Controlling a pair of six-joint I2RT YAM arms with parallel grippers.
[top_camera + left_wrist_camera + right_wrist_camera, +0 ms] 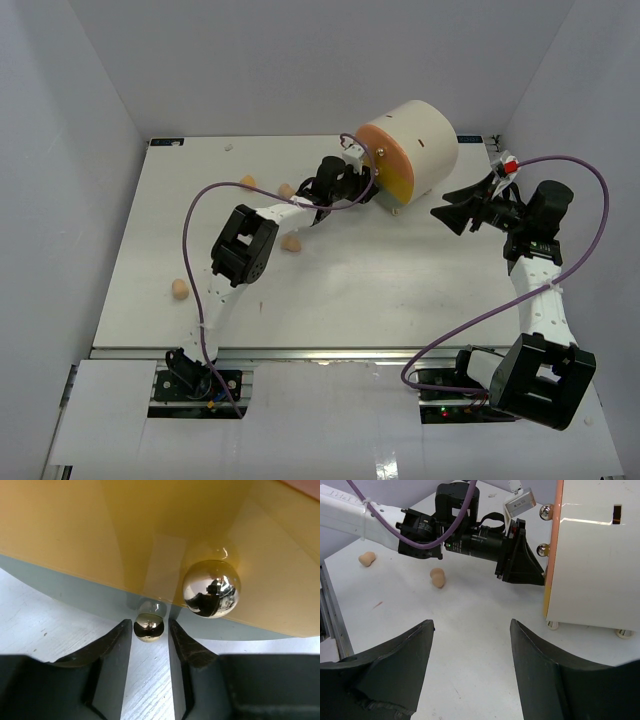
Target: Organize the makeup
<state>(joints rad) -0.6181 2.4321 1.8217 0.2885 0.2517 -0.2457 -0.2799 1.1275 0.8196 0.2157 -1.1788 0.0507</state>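
Note:
The makeup in view is several peach sponges on the white table: one [248, 182], a second [286, 190], a third [291, 243] and one far left [180, 289]. My left gripper [368, 182] is at the orange-yellow drawer front [125, 530] of the cream cylinder [420, 140]. Its jaws stand narrowly open on either side of a small gold knob [148, 627], with a slim gap each side. A bigger gold knob [211, 588] sits higher right. My right gripper [472, 625] hangs open and empty over bare table, right of the cylinder.
In the right wrist view the left arm's wrist [485, 540] lies across the table toward the cylinder's side [592, 570], with two sponges [437, 577] [367, 558] below it. Grey walls enclose the table on three sides.

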